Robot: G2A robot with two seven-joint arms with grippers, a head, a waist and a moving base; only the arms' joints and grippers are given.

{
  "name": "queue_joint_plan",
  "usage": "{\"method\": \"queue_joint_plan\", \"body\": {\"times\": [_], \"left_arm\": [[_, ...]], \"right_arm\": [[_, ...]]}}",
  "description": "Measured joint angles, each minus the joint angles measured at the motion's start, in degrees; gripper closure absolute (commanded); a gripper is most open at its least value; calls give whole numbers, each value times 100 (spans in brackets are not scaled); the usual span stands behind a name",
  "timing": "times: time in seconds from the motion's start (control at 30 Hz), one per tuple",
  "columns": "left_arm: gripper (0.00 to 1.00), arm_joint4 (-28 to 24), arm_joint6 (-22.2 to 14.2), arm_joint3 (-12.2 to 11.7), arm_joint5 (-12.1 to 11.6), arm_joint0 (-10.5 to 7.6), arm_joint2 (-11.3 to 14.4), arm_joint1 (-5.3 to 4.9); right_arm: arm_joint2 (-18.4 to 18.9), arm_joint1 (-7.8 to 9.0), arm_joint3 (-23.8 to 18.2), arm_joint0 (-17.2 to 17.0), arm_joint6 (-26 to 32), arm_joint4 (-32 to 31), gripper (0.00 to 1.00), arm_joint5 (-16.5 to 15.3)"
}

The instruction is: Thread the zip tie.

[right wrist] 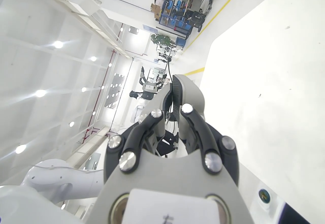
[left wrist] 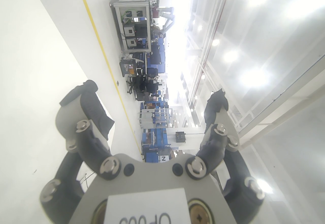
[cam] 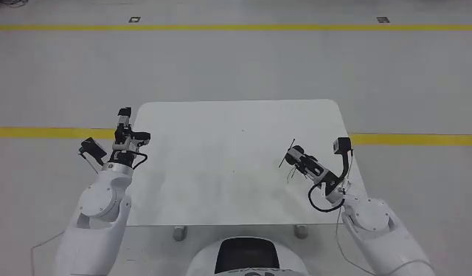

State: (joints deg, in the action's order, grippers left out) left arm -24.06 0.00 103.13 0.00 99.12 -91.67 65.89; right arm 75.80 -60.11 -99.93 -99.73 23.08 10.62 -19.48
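White table (cam: 236,195), top view gave us the right gripper (cam: 296,156) over its right side, pinched on the thin black zip tie (cam: 287,153), left gripper (cam: 132,128) at the left edge, its wrist view showed us fingers (left wrist: 86,108) spread wide, empty.

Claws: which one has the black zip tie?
The right claw, shut on the thin black plastic zip tie; the left claw is open and empty.

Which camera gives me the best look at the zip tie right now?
The right wrist view: the zip tie juts as a thin black strip from the shut right claw. The top view gives a faint dark line at that claw. The left wrist view faces the room.
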Motion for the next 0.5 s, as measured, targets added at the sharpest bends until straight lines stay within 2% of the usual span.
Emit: {"method": "queue_joint_plan", "body": {"times": [0.17, 0.3, 0.5], "left_arm": [[0, 0, 0, 0, 0, 0, 0, 0], [0, 0, 0, 0, 0, 0, 0, 0], [0, 0, 0, 0, 0, 0, 0, 0]], "right_arm": [[-102, -55, 52, 149, -296, -1, 100, 1], [-282, -149, 150, 323, -781, -114, 100, 0], [-544, -304, 120, 386, -1354, -98, 100, 0]]}}
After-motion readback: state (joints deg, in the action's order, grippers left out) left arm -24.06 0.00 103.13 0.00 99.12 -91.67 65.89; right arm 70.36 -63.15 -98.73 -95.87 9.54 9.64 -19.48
